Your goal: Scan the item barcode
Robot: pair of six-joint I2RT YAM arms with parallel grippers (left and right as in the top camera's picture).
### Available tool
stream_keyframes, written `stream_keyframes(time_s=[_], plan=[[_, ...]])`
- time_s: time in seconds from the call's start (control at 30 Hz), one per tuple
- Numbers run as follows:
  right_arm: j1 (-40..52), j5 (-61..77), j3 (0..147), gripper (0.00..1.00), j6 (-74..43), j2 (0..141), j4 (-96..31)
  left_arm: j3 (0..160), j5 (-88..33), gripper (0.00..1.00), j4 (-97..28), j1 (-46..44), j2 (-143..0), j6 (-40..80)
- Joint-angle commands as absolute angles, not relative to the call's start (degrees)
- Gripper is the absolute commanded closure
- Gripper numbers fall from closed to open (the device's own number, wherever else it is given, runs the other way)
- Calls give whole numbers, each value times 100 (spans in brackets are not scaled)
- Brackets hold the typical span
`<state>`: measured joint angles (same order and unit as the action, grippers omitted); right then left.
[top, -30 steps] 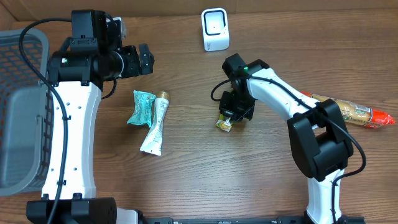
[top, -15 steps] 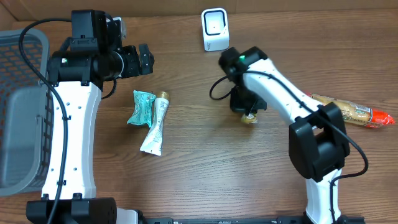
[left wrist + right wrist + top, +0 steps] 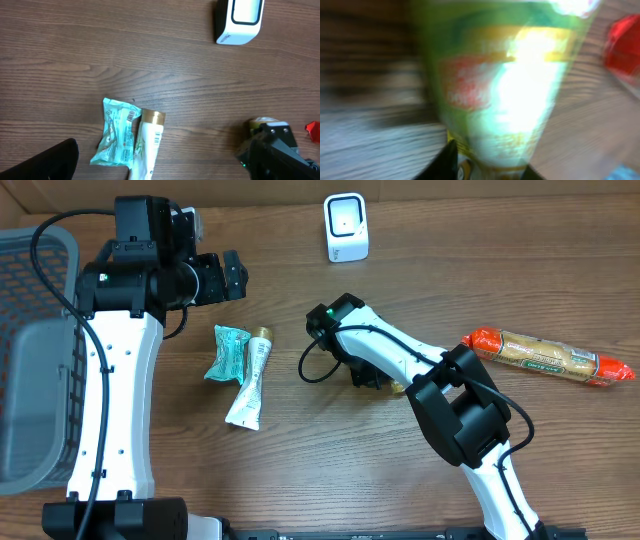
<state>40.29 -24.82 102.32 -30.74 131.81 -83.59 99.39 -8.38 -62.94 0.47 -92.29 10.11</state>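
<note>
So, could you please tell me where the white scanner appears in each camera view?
Overhead: the white scanner stands at top centre.
Left wrist: top right corner.
Right wrist: not in it.
Shared landmark: the cream tube, lower left of the scanner in those two views.

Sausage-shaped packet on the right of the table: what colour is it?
The packet has orange-red ends and a tan middle, clearest in the overhead view.
</note>
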Motion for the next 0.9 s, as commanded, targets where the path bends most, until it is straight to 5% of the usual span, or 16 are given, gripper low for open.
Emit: stream_keyframes(time_s=[0.0,0.1,0.37,0.87], plan=[[4233,-1553,10335,51,-3044,13294,-8261,9992,-882,0,-6278,32,-9214,880],[4359,-1052,10335,28,-2512,13294,-8287,9992,-882,1,-6278,36,-9214,880],[4628,-805,10414,15,-2265,13294,-8294,9992,-882,0,-6278,34,-9214,880],[3345,-510,11301,26,-3634,11566,-8600,9992,-882,0,-6278,34,-9214,880]])
